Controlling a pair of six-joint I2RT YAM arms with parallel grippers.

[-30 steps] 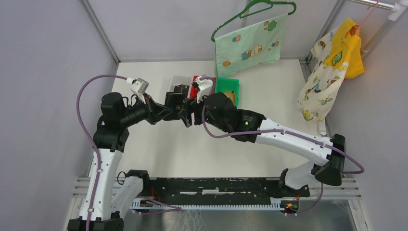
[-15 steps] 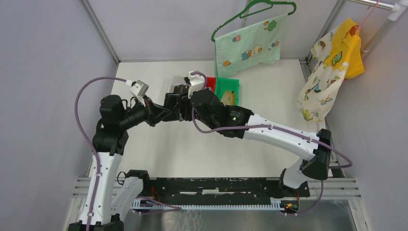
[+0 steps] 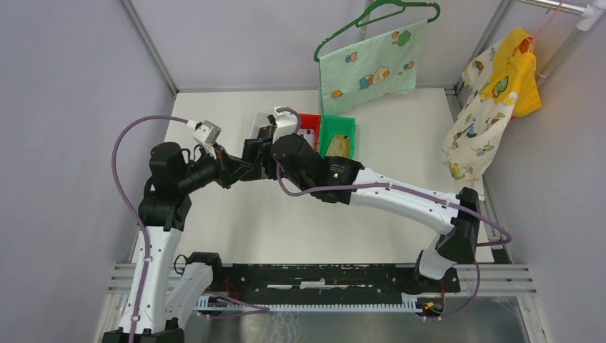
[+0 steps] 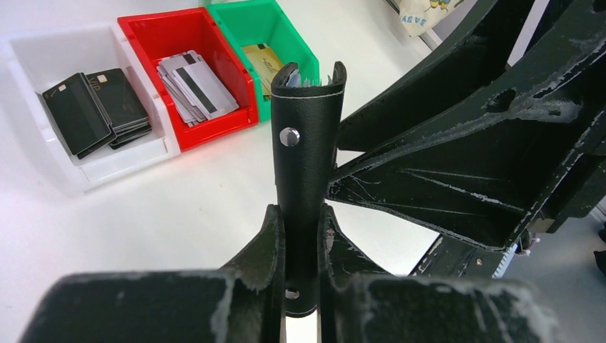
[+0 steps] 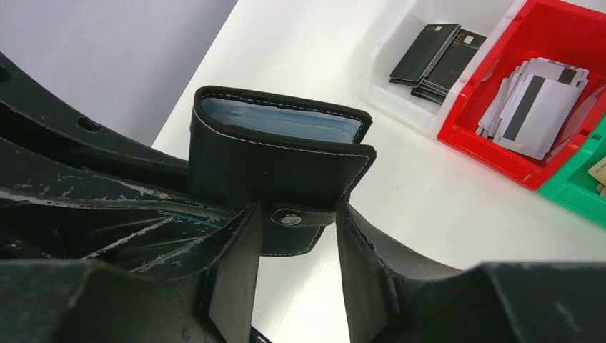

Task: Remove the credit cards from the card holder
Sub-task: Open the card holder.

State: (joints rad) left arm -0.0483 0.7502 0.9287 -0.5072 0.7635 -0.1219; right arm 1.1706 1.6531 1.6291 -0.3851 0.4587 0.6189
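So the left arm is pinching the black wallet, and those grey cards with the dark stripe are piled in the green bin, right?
Not quite. The striped grey cards lie in the red bin, not the green bin; the left wrist view shows this. The left gripper does pinch the black wallet.

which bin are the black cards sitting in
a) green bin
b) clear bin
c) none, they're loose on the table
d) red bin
B: in the left wrist view the black cards lie inside the clear bin, while the red bin holds whitish-grey cards and the green bin a tan-gold card.
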